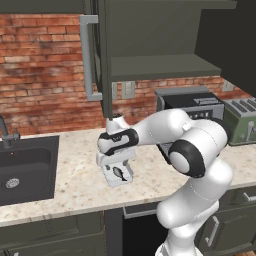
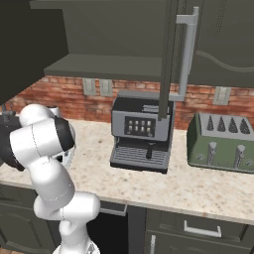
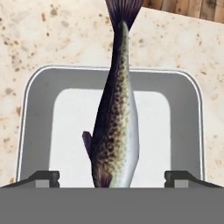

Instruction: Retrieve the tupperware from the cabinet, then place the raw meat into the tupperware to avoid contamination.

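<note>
In the hand view the raw meat (image 3: 116,131), a speckled silvery fish with a dark tail, lies lengthwise in the tupperware (image 3: 39,113), its tail reaching past the far rim. My gripper (image 3: 111,177) is open, and its fingertips (image 3: 46,176) stand wide apart on either side of the fish without touching it. From the left base view the gripper (image 1: 116,162) points down just above the tupperware (image 1: 125,179) on the counter, with the fish (image 1: 118,172) lying in it. Overhead, the cabinet (image 1: 155,65) stands open, its shelf bare.
The open cabinet door and its bar handle (image 1: 87,55) hang above the arm. A dark sink (image 1: 25,170) lies to the left. A coffee machine (image 2: 141,131) and a green toaster (image 2: 223,136) stand to the right on the speckled counter (image 1: 80,170).
</note>
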Available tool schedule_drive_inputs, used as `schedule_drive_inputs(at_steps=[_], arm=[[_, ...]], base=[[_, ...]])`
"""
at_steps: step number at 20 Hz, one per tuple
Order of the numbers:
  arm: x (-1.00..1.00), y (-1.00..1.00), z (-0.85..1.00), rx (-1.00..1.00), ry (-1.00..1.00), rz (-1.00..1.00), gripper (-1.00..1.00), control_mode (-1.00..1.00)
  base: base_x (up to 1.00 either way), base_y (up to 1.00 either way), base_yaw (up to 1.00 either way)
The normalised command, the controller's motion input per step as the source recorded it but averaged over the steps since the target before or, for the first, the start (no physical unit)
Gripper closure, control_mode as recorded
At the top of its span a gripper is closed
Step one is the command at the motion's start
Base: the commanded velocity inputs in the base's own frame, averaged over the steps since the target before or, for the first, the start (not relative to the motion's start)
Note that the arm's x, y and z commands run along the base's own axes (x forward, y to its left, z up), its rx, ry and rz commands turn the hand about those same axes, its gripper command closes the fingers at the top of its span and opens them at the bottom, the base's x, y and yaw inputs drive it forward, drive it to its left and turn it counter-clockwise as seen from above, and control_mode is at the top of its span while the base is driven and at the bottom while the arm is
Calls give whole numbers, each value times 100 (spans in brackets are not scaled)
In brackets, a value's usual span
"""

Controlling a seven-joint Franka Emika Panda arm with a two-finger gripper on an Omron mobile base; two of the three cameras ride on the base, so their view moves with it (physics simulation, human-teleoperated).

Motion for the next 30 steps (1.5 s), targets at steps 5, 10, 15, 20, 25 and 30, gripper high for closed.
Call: schedule_drive_inputs(at_steps=[5,10,15,20,25,30], arm=[[0,1,20,-5,-1,0,-100,-100],[-11,-7,33,-5,-1,-2,-100,-100],[-21,-33,25,0,0,-9,-100,-100],[-25,-40,25,0,-3,-8,-100,-100],[-25,-42,30,2,-4,-1,-100,-100],[-8,-53,0,12,0,2,-100,-100]], base=[[0,0,0],[0,0,0],[0,0,0],[0,0,0],[0,0,0],[0,0,0]])
